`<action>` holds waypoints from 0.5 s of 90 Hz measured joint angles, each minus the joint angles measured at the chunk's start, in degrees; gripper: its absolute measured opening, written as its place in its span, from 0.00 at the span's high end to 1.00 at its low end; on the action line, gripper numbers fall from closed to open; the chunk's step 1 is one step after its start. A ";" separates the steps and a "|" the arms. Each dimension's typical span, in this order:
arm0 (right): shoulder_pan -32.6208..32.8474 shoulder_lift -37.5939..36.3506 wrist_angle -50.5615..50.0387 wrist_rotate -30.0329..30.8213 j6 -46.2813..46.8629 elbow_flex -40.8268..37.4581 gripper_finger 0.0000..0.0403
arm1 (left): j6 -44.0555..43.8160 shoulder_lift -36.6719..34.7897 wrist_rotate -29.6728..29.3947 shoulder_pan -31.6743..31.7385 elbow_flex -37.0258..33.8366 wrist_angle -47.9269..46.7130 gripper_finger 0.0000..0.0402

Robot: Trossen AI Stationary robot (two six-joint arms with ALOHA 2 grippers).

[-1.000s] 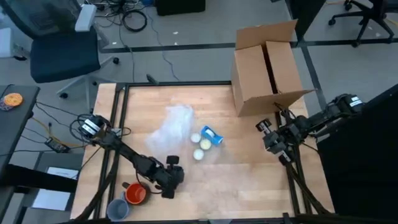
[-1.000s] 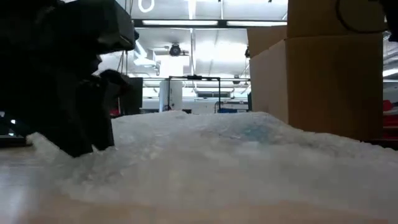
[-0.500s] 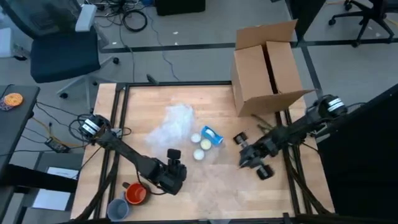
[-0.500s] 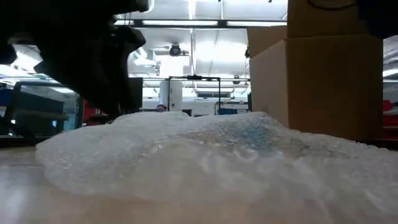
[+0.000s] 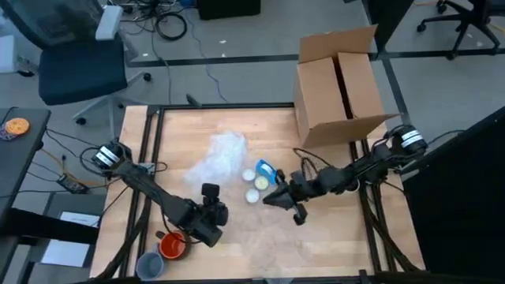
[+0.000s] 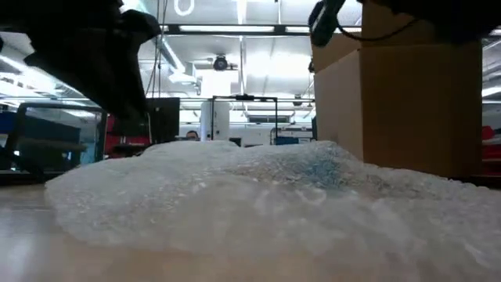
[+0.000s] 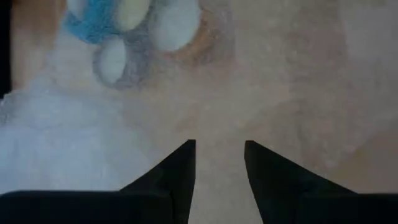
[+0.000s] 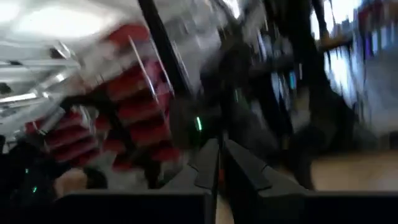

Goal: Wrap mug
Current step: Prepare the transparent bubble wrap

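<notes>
The mug is laid at the middle of the table, partly on the bubble wrap, which is spread to its left. The cardboard box is placed behind and right of the mug. An orange cup is set at the table's front-left corner.

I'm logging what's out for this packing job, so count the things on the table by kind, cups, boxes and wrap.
Cups and mugs: 3, blue mug, orange cup, grey cup
Cardboard boxes: 1, cardboard box
Bubble wrap: 1, bubble wrap
Total: 5
</notes>
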 joint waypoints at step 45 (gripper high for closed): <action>5.01 2.98 -66.43 -1.47 34.09 15.35 1.00 | -0.07 0.04 -7.37 3.93 -13.47 22.11 0.69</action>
